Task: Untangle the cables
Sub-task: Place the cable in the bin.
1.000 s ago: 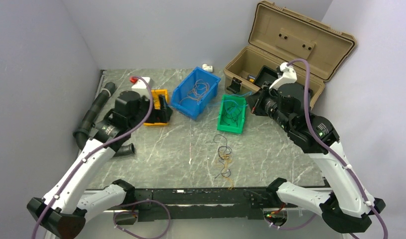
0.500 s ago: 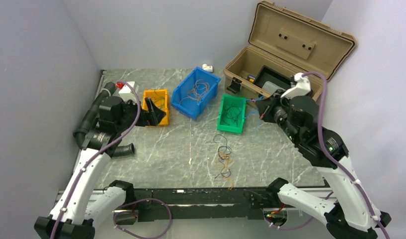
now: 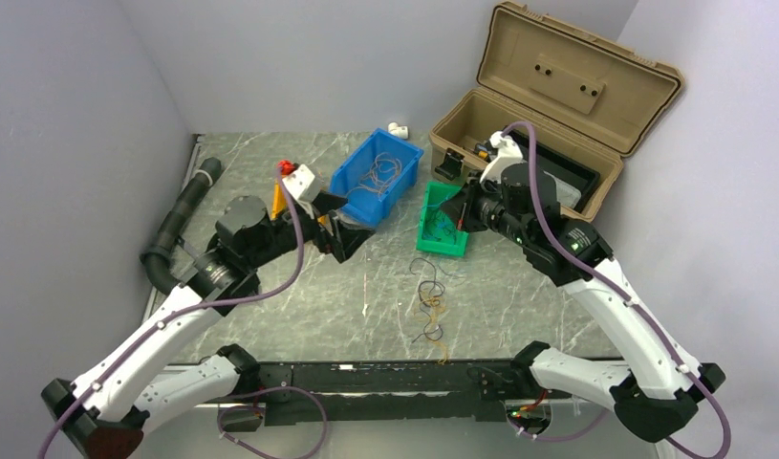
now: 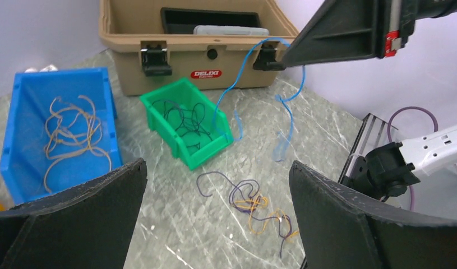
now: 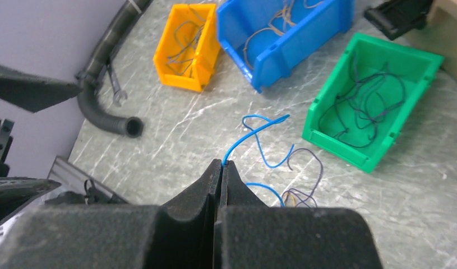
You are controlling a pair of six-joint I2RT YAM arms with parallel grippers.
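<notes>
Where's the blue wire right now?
Blue wire is pinched in the shut right end effector, dangling over the table by the green bin's right side, in front of the tan toolbox; clearest in the left wrist view.

White arms (image 3: 146,335), black claws (image 3: 339,222), purple wiring (image 3: 300,239)

So the table (image 3: 519,287) has three bins in a row toward the back: left bin (image 5: 187,47), middle bin (image 3: 378,177), right bin (image 4: 187,131), each with strands (image 4: 69,134) in it. The toolbox (image 3: 557,105) is behind and to the right of that last one (a tray sits inside). A hose (image 3: 180,220) runs along the left edge. The loose tangle (image 3: 428,306) lies in front of the right bin. The right gripper (image 3: 457,210) hangs over that bin with a wire (image 5: 254,126) dangling, seemingly into it. The left gripper (image 3: 339,225) is just in front of the middle bin.
</notes>
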